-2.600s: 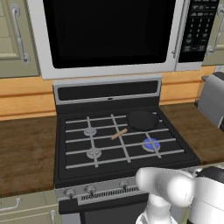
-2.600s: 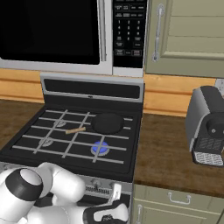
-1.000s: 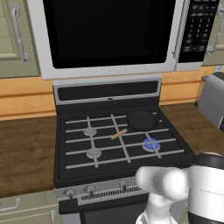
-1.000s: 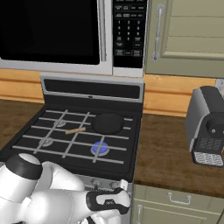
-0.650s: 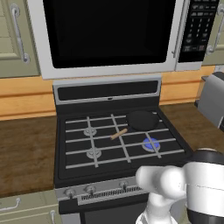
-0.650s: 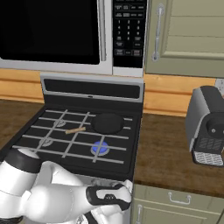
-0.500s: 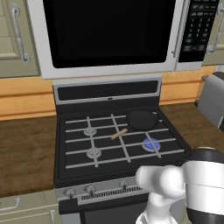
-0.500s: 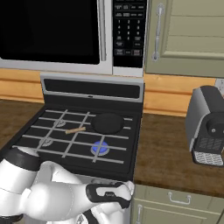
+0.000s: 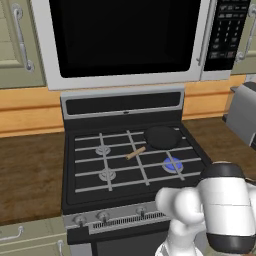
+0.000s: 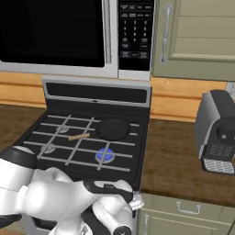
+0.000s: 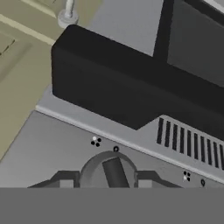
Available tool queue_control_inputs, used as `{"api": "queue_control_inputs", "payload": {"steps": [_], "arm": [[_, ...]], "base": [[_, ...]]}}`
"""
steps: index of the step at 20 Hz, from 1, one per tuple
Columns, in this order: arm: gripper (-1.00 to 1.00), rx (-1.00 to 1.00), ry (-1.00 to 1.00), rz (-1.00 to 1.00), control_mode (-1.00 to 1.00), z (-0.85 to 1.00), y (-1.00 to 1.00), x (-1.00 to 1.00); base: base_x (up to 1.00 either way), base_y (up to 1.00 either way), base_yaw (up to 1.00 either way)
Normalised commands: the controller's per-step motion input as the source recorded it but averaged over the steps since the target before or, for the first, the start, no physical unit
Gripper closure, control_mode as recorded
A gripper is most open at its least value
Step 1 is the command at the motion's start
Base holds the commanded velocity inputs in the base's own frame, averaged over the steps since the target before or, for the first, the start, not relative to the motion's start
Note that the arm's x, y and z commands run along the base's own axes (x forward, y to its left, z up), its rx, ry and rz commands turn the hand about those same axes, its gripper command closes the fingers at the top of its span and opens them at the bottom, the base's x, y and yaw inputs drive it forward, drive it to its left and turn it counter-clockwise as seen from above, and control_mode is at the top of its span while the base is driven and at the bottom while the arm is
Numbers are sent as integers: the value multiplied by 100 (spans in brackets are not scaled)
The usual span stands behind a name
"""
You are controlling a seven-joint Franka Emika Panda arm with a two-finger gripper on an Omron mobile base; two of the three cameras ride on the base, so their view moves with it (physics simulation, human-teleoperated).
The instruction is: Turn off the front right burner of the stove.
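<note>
Straddling a stove (image 9: 90, 187) knob (image 11: 111, 171), tool (image 11: 105, 183) fingertips either side.

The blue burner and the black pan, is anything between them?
No. In the left base view only black stove top and one pale grate bar lie between the glowing front right burner and the pan.

knob (image 11: 113, 173) lower half cut off

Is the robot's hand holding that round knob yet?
Not clearly. The end effector has a finger on each side of the stove knob, but contact cannot be told.
</note>
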Motion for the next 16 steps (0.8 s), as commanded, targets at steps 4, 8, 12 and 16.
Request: {"api": "queue_control_inputs", "payload": {"steps": [4, 8, 12, 16], "arm": [[100, 50, 13, 0, -100, 47, 0, 14], [100, 52, 13, 0, -100, 46, -1, 22], [100, 59, 12, -2, -100, 59, -8, 13], [100, 47, 1, -15, -100, 46, -7, -7]], "base": [[0, 0, 0], [0, 0, 0], [0, 0, 0], [0, 0, 0]]}}
